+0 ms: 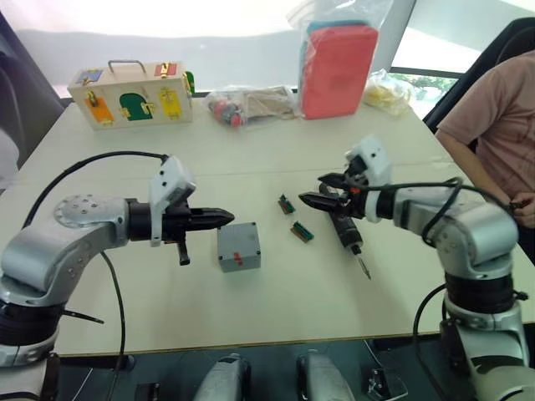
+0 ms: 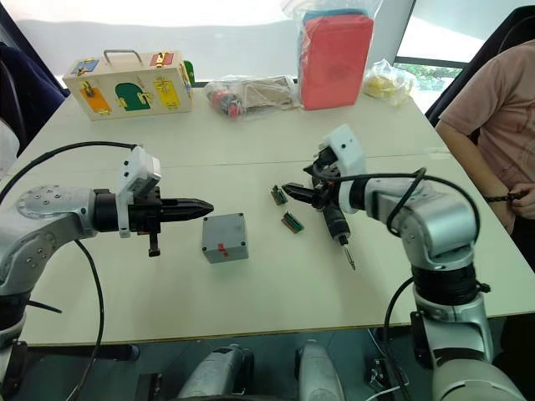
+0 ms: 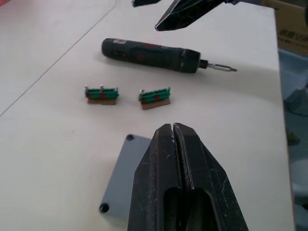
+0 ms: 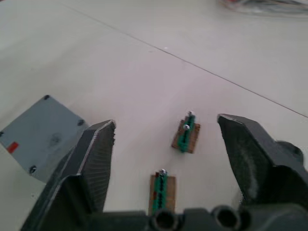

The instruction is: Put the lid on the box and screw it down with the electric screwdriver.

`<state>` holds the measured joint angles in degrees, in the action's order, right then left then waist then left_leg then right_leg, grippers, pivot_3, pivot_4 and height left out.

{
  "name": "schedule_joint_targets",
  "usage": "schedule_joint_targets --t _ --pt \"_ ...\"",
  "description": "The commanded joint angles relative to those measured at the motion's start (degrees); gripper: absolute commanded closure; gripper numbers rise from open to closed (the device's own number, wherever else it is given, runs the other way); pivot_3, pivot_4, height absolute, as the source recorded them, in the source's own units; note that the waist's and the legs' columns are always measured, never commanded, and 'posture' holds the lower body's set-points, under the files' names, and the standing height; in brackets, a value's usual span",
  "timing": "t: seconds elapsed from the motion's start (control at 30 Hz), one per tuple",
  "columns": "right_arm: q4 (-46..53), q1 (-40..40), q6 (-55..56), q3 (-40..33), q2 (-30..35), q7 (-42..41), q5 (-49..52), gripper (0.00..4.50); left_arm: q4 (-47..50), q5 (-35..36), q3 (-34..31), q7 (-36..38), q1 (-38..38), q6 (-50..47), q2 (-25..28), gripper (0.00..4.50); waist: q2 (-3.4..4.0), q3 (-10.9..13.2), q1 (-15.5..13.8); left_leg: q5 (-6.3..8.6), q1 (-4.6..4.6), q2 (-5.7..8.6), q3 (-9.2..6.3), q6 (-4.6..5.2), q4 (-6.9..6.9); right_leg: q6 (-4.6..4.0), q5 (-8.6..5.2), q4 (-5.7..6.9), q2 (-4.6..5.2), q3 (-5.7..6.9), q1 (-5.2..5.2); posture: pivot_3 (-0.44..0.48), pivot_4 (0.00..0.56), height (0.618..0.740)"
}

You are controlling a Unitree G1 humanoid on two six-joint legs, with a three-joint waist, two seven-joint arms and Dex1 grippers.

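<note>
Your right pincer [image 1: 322,190] hangs with its jaws apart, empty, high over the table, its fingertips reaching left past the electric screwdriver [image 1: 348,233], which lies flat on the table [image 1: 276,292] with its long axis running toward you and slightly rightward, bit at the near end. That arm is clearly the nearer one, but a straight drop would land left of it. Your left pincer [image 1: 219,219] is pressed together, holding nothing, just left of the box [image 1: 238,246], whose lid [image 3: 120,175] already sits on top.
</note>
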<state>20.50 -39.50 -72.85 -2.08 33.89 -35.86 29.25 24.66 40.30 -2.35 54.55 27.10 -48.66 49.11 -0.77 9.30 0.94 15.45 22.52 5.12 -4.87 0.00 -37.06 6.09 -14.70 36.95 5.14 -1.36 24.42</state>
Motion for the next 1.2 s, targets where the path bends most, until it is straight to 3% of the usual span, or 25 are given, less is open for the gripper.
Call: schedule_joint_targets --t 0.03,0.23,0.43,0.77,0.93,1.03,1.2 --pt "-9.68 -9.71 -16.15 7.06 11.74 -3.42 2.23 0.13 -0.03 -2.89 6.4 6.76 2.84 6.57 -1.11 4.5 0.17 0.11 -0.15 0.0 0.01 0.03 0.07 0.01 -0.01 0.0 0.0 0.01 0.04 -0.02 0.01 0.0 0.15 0.74" --pt "-21.52 -18.14 -15.45 20.11 17.12 -9.39 1.14 0.13 -2.53 -8.08 12.17 10.79 4.85 12.24 -2.5 4.5 0.24 0.27 0.09 0.08 0.17 0.12 0.15 0.17 -0.04 0.0 0.02 -0.3 0.21 0.06 0.01 0.0 0.15 0.74" --pt "-34.08 -24.18 -12.43 31.18 17.85 -16.24 -2.0 0.13 -0.47 -9.49 12.73 9.28 2.43 13.25 -4.11 4.5 0.26 0.29 -0.08 0.08 0.41 0.12 0.16 0.18 -0.12 0.02 0.03 -0.32 0.21 0.08 0.18 0.0 0.15 0.74" --pt "-48.66 -28.04 -3.51 42.22 10.79 -22.63 -11.2 0.13 5.42 -9.55 10.7 3.05 -4.78 10.32 -4.31 4.5 0.26 0.29 0.06 -0.04 0.52 0.12 0.12 -0.04 -0.18 0.01 0.04 -0.25 0.19 0.09 0.3 0.0 0.15 0.74" --pt "-55.88 -29.9 -0.59 43.81 5.53 -25.72 -15.07 0.13 6.42 -9.42 10.52 0.44 -5.69 9.46 -5.11 4.5 0.13 0.22 0.05 -0.06 0.47 0.13 0.12 -0.06 -0.28 -0.01 0.05 -0.05 0.17 0.11 0.3 0.0 0.15 0.74" --pt "-56.65 -29.47 -0.63 46.11 4.57 -28.47 -17.0 0.72 7.78 -9.07 10.12 -0.94 -6.99 8.69 -4.99 4.5 0.11 0.2 0.11 -0.05 0.39 0.12 0.1 -0.06 -0.27 -0.02 0.06 -0.03 0.14 0.11 0.25 0.0 0.15 0.74" --pt "-55.43 -28.56 -1.53 47.39 4.76 -31.32 -19.24 2.35 8.09 -8.68 9.21 -1.86 -7.64 8.42 -4.55 4.5 0.09 0.19 0.01 -0.08 0.37 0.1 0.07 -0.12 -0.21 -0.03 0.06 -0.03 0.11 0.12 0.27 0.0 0.15 0.74"
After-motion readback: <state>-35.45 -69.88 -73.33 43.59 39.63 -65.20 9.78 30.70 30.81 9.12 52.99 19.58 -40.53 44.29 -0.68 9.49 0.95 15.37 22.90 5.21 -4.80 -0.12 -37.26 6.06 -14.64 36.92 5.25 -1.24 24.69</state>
